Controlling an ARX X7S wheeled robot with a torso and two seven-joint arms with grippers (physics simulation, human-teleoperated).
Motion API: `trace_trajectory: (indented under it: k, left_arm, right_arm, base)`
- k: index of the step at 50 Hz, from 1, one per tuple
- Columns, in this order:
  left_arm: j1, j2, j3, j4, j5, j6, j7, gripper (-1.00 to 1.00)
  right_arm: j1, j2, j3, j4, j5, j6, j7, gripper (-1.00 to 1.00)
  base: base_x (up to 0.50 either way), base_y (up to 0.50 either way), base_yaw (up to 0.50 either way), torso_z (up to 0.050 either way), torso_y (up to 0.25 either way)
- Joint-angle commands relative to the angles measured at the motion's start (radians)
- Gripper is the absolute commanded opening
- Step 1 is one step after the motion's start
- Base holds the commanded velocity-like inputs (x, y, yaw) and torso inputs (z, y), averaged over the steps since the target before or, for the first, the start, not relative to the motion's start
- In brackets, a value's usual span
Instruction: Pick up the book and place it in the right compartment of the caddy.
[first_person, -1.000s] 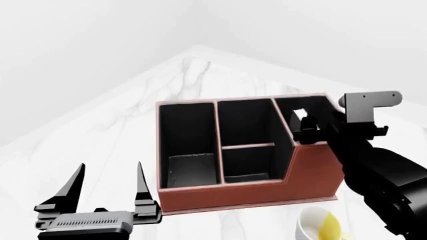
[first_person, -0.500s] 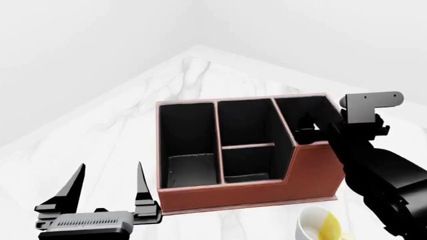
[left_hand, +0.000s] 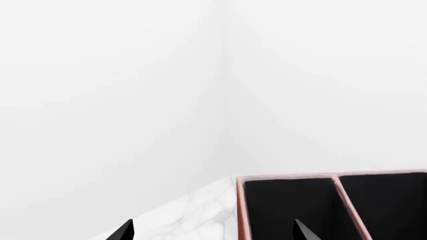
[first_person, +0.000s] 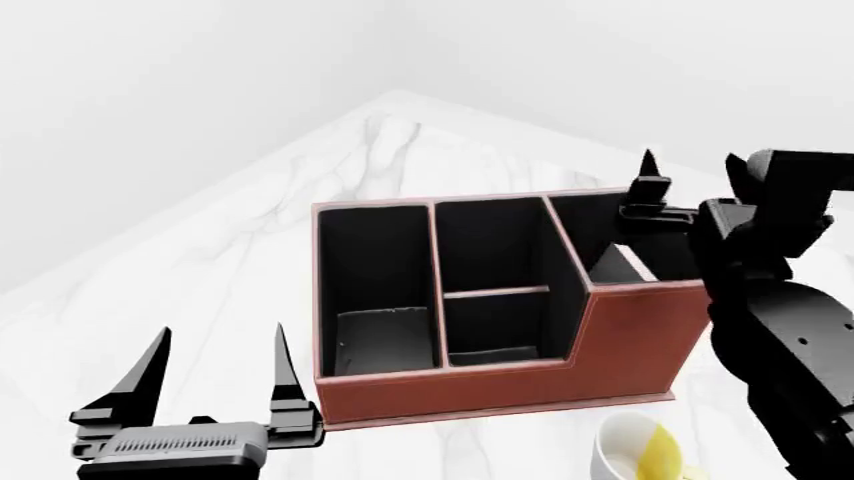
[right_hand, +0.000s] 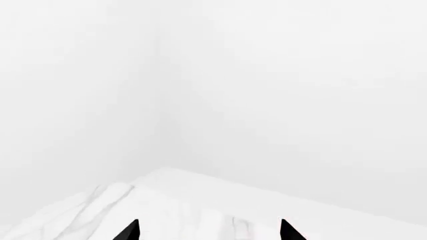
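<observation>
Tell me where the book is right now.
In the head view, the book sits inside the right compartment of the caddy, only its pale corner showing, just below the open right end effector.

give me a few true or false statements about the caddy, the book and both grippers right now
1. The reddish-brown leather-look caddy stands on the white marble table. True.
2. The small black book with white page edges lies in the long left cell. False: it sits in the tall right compartment.
3. The right gripper is clamped on the book. False: it is open, above the caddy's rim.
4. The left gripper is open and empty. True.
5. A white-and-yellow mug stands inside the middle cell. False: it is on the table in front of the caddy.
</observation>
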Motion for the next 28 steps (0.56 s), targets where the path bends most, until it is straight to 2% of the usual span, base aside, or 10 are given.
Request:
trace_trajectory:
  k: [1,28]
  left_arm:
    - [0.001,-0.002,-0.001,0.003,-0.003,0.002,-0.003,1.00]
    - [0.008,-0.008,-0.008,0.011,-0.013,0.024,-0.009,1.00]
  right_arm:
    - [-0.040,0.000,0.101,-0.123,-0.024,-0.179,0.026,1.00]
    - [-0.168,0.075,0.235,-0.372,-0.002,-0.274,0.098,1.00]
  base:
    - [0.00,0.00,0.00,0.000,0.000]
    - [0.00,0.00,0.00,0.000,0.000]
